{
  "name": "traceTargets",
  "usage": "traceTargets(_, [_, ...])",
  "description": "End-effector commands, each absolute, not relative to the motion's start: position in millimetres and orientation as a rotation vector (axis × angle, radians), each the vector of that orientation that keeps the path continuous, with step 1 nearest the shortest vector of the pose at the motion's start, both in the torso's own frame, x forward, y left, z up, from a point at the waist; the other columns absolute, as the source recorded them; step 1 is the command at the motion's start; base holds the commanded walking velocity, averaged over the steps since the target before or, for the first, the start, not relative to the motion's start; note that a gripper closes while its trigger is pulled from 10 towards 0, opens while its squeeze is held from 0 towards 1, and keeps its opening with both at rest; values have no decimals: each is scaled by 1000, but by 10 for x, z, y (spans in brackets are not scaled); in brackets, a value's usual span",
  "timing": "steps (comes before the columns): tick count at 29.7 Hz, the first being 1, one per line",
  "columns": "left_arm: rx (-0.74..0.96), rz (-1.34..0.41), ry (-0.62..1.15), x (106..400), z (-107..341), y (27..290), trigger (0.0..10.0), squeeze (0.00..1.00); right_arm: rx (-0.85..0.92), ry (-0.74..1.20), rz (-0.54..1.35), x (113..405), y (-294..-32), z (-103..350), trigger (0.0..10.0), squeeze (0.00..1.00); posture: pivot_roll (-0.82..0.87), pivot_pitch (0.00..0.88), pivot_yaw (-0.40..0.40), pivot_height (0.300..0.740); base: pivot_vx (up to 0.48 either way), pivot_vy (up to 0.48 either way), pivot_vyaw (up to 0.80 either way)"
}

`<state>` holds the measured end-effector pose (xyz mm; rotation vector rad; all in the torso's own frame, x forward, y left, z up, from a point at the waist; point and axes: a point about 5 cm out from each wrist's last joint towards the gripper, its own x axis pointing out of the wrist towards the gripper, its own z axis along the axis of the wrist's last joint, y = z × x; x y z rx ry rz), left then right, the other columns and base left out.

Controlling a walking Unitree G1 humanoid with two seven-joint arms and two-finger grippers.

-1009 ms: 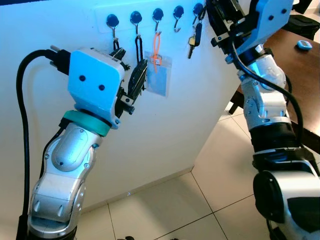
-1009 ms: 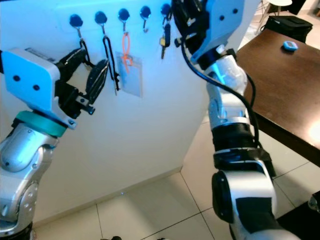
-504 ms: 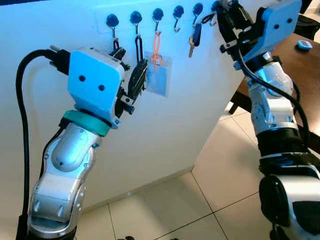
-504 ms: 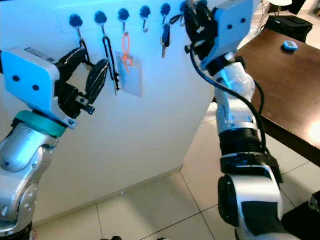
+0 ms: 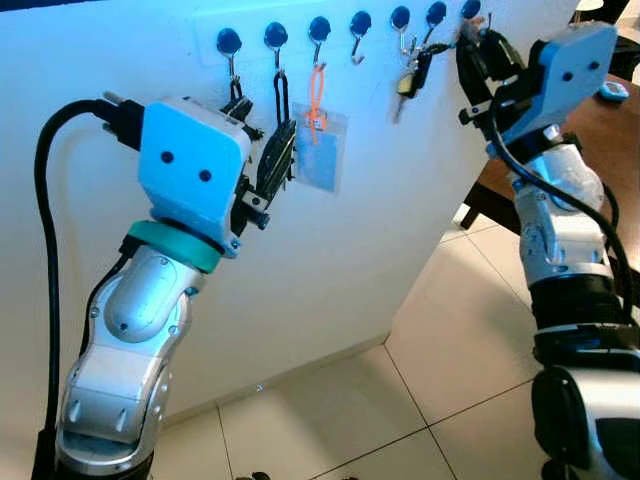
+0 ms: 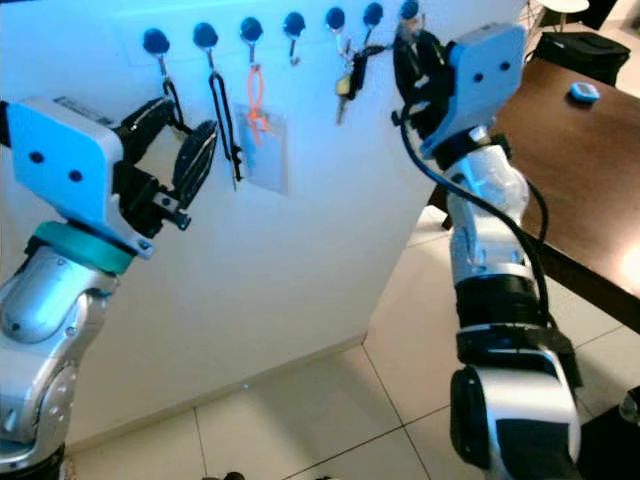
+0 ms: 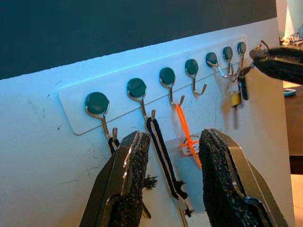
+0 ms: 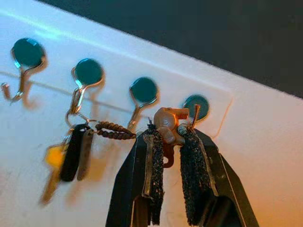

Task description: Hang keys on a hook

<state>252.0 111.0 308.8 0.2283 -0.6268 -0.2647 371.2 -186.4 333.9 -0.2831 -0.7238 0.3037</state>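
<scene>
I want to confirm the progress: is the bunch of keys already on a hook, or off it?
On: the keys hang from a hook, while the right gripper still pinches the tan charm on their cord.

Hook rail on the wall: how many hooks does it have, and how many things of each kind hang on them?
Hooks: 7
Black straps: 2
Badge on an orange strap: 1
Bunch of keys: 1
Total: 11

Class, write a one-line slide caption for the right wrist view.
Right gripper pinches a tan charm tied by cord to keys hanging on a hook.
</scene>
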Motion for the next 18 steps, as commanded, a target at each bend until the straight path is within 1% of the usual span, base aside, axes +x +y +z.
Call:
traceTargets(1, [238, -268, -616, 2521, 3058, 1108, 10000, 0, -279, -715, 324, 3706, -1838, 3305, 10000, 0, -26, 108, 93, 740, 0, 0, 0])
traceTargets(3, [239, -268, -614, 2520, 3055, 1109, 10000, 0, -282, -699, 353, 3719, -1750, 3253, 10000, 0, -26, 108, 93, 740, 0, 0, 0])
traceTargets(6, [241, -268, -612, 2520, 3052, 1110, 10000, 0, -284, -685, 368, 3734, -1686, 3211, 10000, 0, -26, 108, 93, 740, 0, 0, 0])
traceTargets(9, [242, -268, -611, 2520, 3056, 1117, 10000, 0, -292, -623, 347, 3812, -1612, 3115, 10000, 0, -19, 114, 97, 740, 0, 0, 0])
traceTargets(11, [241, -268, -609, 2517, 3056, 1120, 10000, 0, -291, -555, 337, 3889, -1510, 2986, 10000, 0, -18, 118, 98, 740, 0, 0, 0])
traceTargets(13, [241, -268, -609, 2516, 3056, 1119, 10000, 0, -293, -543, 339, 3899, -1492, 2963, 10000, 0, -18, 118, 98, 740, 0, 0, 0])
traceTargets(14, [241, -268, -609, 2515, 3055, 1117, 10000, 0, -295, -529, 362, 3902, -1443, 2916, 10000, 1000, -16, 118, 97, 740, 0, 0, 0])
traceTargets(18, [240, -267, -608, 2509, 3052, 1115, 10000, 0, -266, -524, 418, 3871, -1375, 2861, 10000, 1000, -14, 122, 93, 740, 0, 0, 0])
